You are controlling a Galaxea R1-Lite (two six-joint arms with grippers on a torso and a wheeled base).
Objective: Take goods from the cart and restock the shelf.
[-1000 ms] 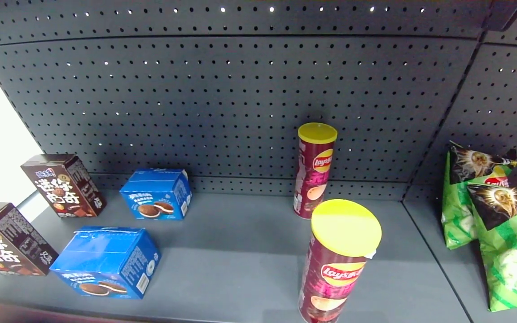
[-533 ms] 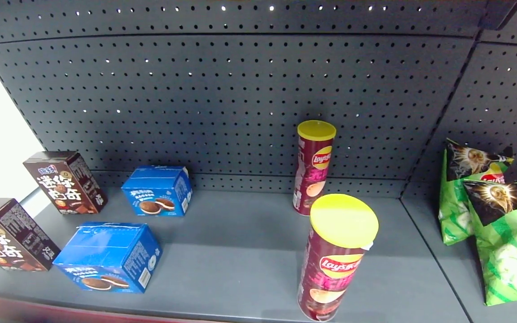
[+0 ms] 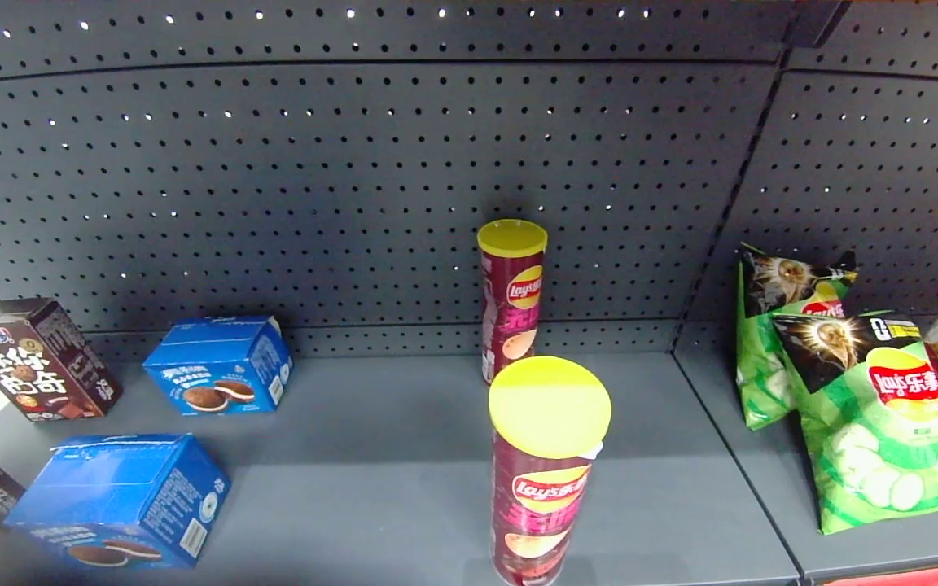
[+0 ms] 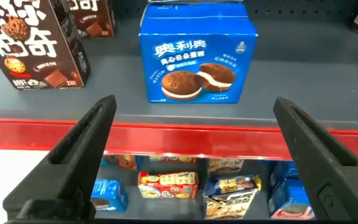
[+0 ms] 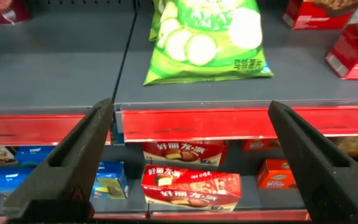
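The left tool [image 4: 193, 103] hangs released and empty before the red front edge of the shelf [image 4: 117, 93]. Straight beyond its spread fingers stands a blue biscuit box [image 4: 197, 53], with a brown box [image 4: 30, 43] beside it. The right tool [image 5: 191, 104], likewise released and empty, faces a green crisp bag [image 5: 207, 37] lying just past the edge.

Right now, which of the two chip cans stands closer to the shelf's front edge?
The front chip can, near the shelf edge; the rear chip can stands back by the pegboard.
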